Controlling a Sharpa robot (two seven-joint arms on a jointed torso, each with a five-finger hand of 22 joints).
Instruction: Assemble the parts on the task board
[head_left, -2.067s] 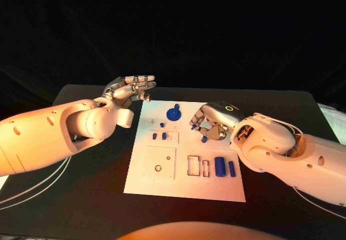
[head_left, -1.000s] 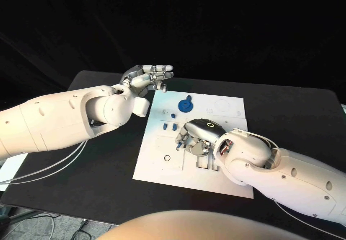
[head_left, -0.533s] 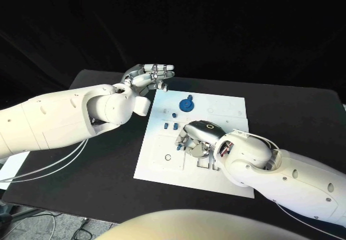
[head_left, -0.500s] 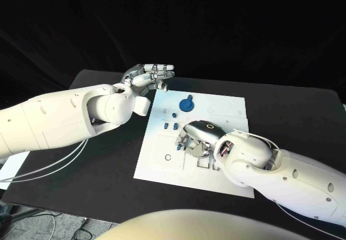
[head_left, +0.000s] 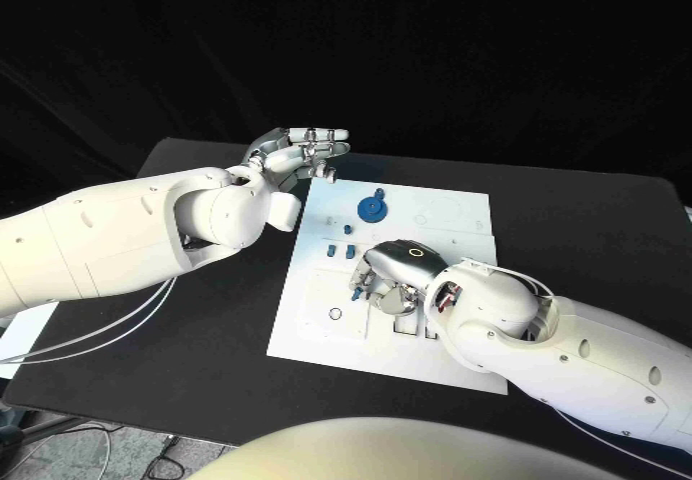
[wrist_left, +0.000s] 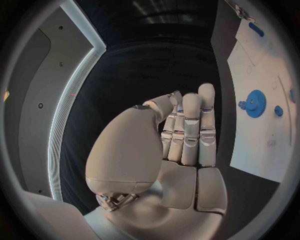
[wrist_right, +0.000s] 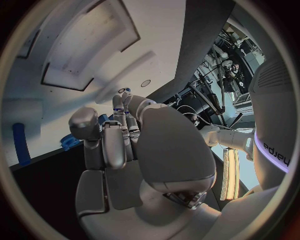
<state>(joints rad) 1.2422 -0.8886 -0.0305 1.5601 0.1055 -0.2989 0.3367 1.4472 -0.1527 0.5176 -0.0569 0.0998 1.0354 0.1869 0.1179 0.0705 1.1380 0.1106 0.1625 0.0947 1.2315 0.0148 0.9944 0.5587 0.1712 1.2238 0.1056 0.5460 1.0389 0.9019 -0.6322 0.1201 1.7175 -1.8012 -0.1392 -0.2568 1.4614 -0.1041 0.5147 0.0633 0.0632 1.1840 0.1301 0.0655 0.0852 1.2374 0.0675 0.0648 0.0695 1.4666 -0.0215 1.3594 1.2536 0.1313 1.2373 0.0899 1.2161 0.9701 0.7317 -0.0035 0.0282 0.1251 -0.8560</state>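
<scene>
Right silver hand (head_left: 387, 278) held low over middle of white task board (head_left: 456, 222), fingers curled together on small blue piece (wrist_right: 127, 92). Left silver hand (head_left: 296, 152) held past board's far-left corner, fingers bunched together, nothing gripped.

Fingertips of the right hand (head_left: 387, 283) in view over the task board (head_left: 454, 222); a small blue piece pinched there. Slots near the wrist partly covered.

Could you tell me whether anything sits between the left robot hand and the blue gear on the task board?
Nothing visible does. The left robot hand hovers off the task board corner; only bare white surface separates it from the blue gear.
</scene>
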